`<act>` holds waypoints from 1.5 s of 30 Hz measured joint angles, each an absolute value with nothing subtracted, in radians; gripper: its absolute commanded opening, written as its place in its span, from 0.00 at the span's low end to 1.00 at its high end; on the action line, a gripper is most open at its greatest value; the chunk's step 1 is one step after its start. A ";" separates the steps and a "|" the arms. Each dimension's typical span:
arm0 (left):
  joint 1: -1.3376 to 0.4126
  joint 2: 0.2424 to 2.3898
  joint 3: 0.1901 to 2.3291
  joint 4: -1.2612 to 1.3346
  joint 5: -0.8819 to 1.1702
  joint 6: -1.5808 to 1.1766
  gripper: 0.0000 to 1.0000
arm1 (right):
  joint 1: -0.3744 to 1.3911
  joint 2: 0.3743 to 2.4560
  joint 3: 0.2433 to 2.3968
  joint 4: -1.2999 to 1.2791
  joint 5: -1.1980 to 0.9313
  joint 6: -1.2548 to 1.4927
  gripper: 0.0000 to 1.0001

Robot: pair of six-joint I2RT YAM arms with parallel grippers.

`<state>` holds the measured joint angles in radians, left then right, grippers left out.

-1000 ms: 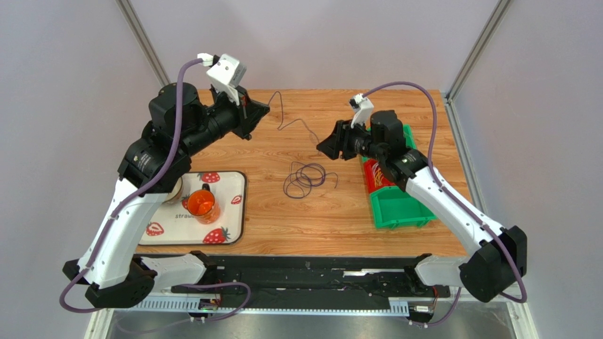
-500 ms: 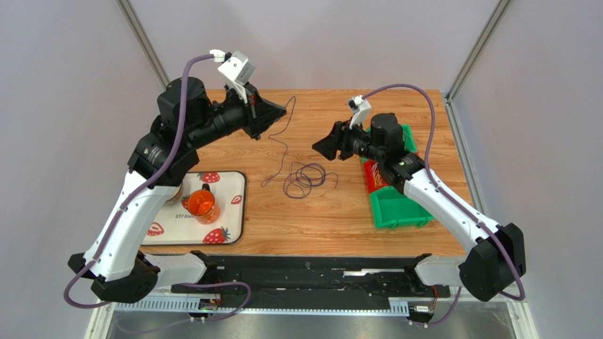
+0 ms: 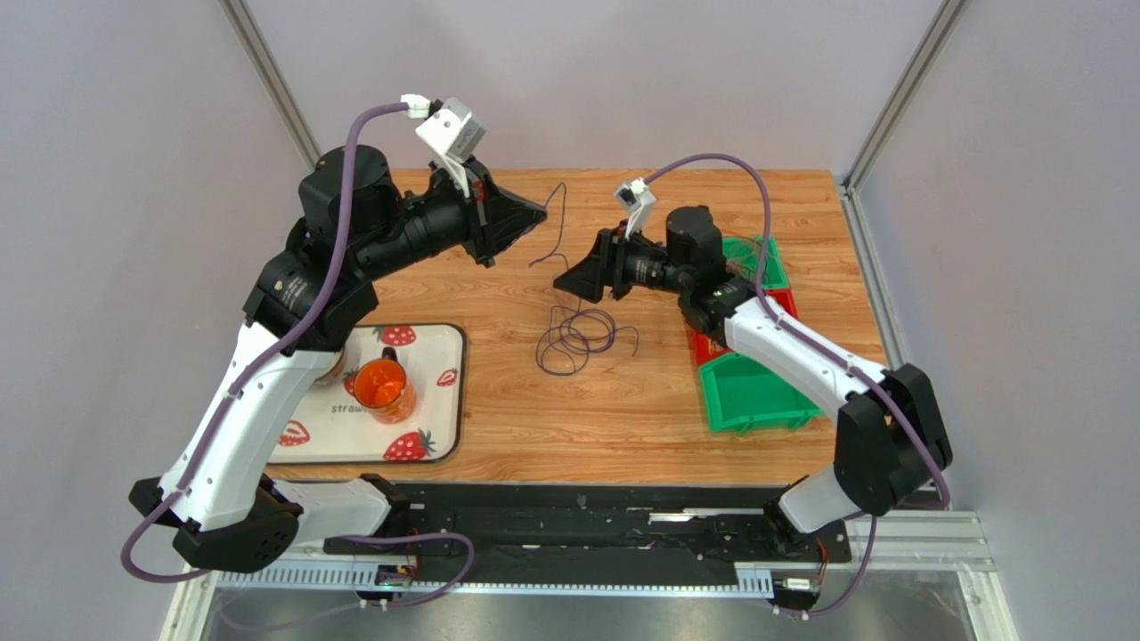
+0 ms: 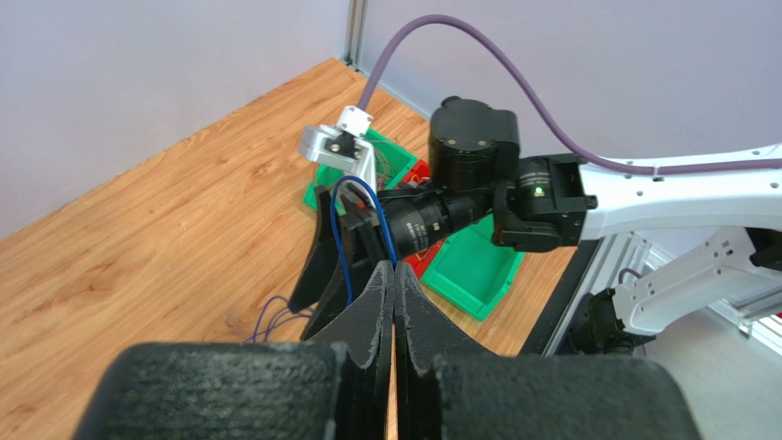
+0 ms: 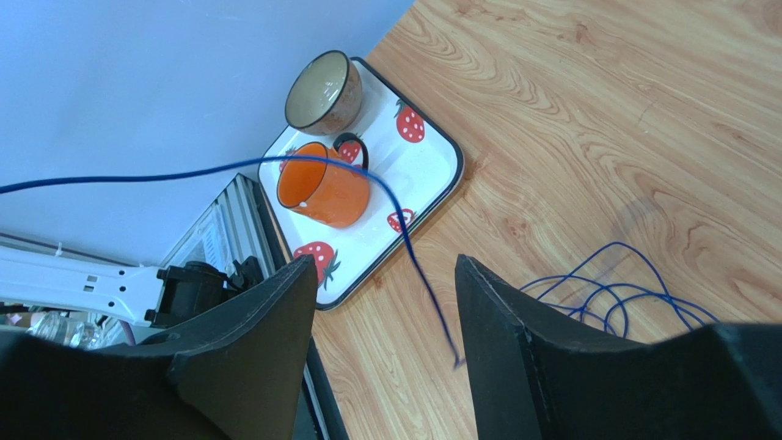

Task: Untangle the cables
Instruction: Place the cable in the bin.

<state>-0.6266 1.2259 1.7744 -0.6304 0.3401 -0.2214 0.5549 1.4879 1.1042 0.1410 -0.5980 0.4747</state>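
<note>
Nearest you, at the lower left of the top view, the white strawberry-print tray (image 3: pixel 435 401) carries an orange mug (image 3: pixel 382 385) and a brown ceramic bowl (image 5: pixel 323 92). At the lower right sits the green plastic bin (image 3: pixel 749 394). Past them, at the middle of the wooden tabletop (image 3: pixel 642 414), the coil of thin purple-blue cable (image 3: pixel 578 334) lies flat in loose loops. Just above it in the frame, your right tool (image 3: pixel 562 283) hovers with its jaws spread wide, gripping nothing. In its wrist view a single blue strand (image 5: pixel 408 243) runs down between the two fingers. Farther back, your left tool (image 3: pixel 539 210) is pinched tight on that strand, which loops up from its fingertips in the left wrist view. You cannot tell whether the strand joins the coil.
</note>
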 measured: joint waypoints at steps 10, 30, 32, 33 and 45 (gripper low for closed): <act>-0.627 1.226 1.774 -0.630 0.350 -0.222 0.00 | 0.555 1.585 1.191 0.151 -0.620 0.461 0.06; -0.626 1.222 1.756 -0.620 0.337 -0.222 0.00 | 0.573 1.535 1.161 0.224 -0.691 0.505 0.51; -0.626 1.221 1.756 -0.620 0.335 -0.222 0.00 | 0.575 1.558 1.170 0.229 -0.694 0.509 0.50; -0.627 1.219 1.757 -0.620 0.334 -0.222 0.00 | 0.576 1.571 1.177 0.228 -0.697 0.512 0.48; -0.626 1.215 1.750 -0.618 0.316 -0.222 0.00 | 0.582 1.607 1.211 0.215 -0.679 0.519 0.00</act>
